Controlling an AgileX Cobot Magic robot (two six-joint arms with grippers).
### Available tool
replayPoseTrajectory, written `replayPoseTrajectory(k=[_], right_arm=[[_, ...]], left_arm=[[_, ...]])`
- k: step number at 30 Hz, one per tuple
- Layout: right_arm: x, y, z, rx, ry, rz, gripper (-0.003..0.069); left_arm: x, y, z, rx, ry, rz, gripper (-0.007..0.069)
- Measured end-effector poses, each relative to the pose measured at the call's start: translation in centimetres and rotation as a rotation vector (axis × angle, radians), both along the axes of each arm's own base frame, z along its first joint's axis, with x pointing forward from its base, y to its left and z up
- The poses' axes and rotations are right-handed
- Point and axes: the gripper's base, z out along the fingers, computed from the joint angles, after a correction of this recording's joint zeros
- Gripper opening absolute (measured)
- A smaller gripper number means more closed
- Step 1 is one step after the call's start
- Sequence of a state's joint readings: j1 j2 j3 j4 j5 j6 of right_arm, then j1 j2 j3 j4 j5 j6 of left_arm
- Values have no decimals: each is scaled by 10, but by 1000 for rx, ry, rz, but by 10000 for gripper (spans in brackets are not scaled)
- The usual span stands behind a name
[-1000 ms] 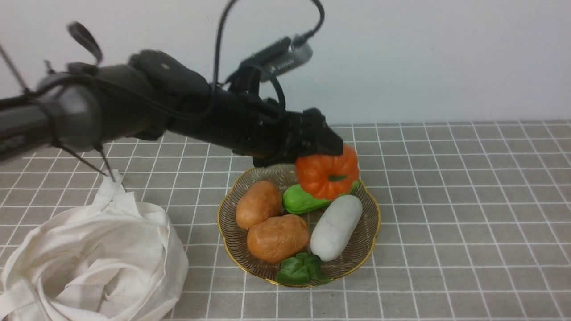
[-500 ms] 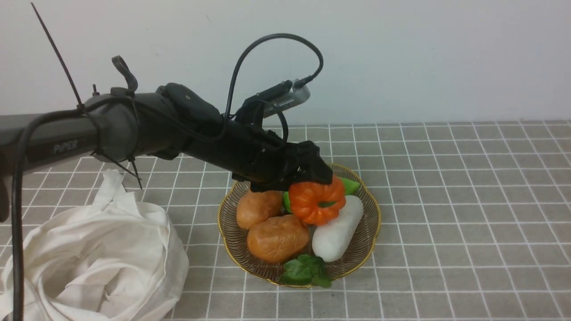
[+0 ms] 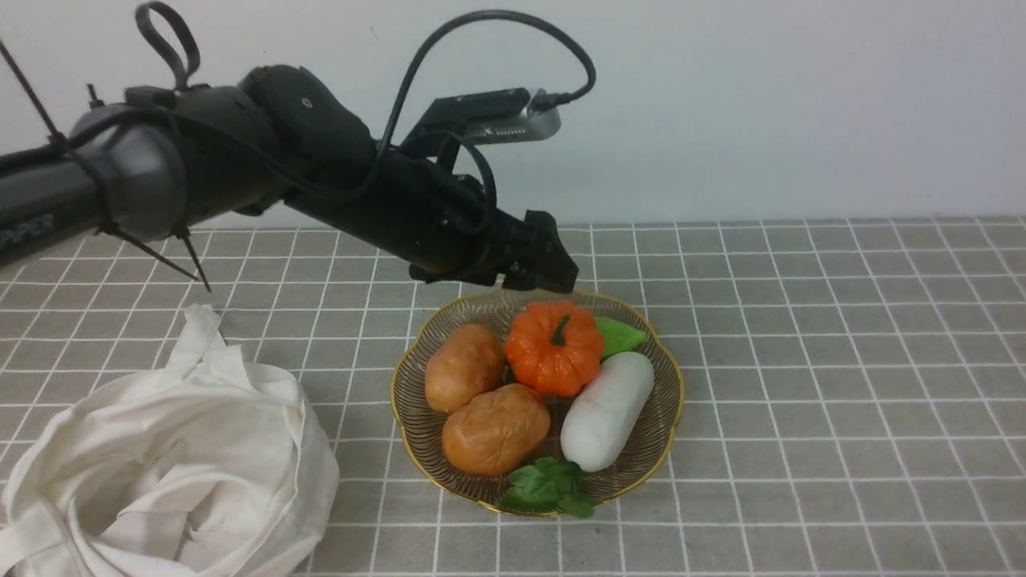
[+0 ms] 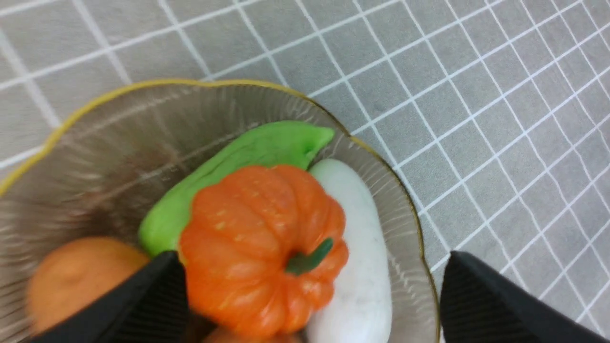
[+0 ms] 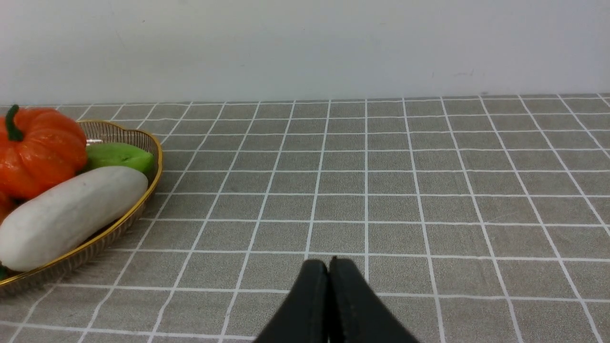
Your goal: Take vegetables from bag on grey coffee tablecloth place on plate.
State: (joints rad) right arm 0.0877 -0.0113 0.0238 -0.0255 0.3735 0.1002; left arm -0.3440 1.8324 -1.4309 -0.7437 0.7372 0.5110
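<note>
Grey gridded tablecloth (image 3: 801, 361) carries the amber plate (image 3: 669, 417), where the orange pumpkin (image 3: 553, 349) rests, hiding most of the green cucumber (image 3: 619, 335), between two potatoes (image 3: 465, 366) and a white radish (image 3: 605, 410), with the left fingers (image 4: 147, 305), partly cut off, spread wide just above it and the right fingers (image 5: 314, 305) pressed together well apart.

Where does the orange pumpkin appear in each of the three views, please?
Front view: pumpkin in the far half of the plate, beside the white radish.
Left wrist view: pumpkin over the cucumber, beside the radish.
Right wrist view: pumpkin behind the radish.
Shared landmark: the radish.
</note>
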Motion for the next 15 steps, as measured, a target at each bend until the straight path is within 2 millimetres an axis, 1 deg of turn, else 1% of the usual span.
replayPoseTrajectory(k=[3, 6, 9, 10, 11, 12, 13, 14, 15], right_arm=[[0, 0, 0, 0, 0, 0, -15], [0, 0, 0, 0, 0, 0, -15], [0, 0, 0, 0, 0, 0, -15], [0, 0, 0, 0, 0, 0, -15], [0, 0, 0, 0, 0, 0, -15], [0, 0, 0, 0, 0, 0, -15], [0, 0, 0, 0, 0, 0, -15], [0, 0, 0, 0, 0, 0, -15], [0, 0, 0, 0, 0, 0, -15]], left_arm=[[-7, 18, 18, 33, 5, 6, 575], [-18, 33, 36, 49, 9, 6, 476], [-33, 48, 59, 51, 4, 0, 327], [-40, 52, 68, 49, -2, -7, 253], [-40, 53, 68, 50, 3, -7, 253], [-52, 59, 83, 54, -19, -17, 131], [-54, 60, 85, 56, -21, -18, 118], [-66, 65, 99, 74, -51, -28, 46], [-74, 68, 108, 82, -76, -29, 23]])
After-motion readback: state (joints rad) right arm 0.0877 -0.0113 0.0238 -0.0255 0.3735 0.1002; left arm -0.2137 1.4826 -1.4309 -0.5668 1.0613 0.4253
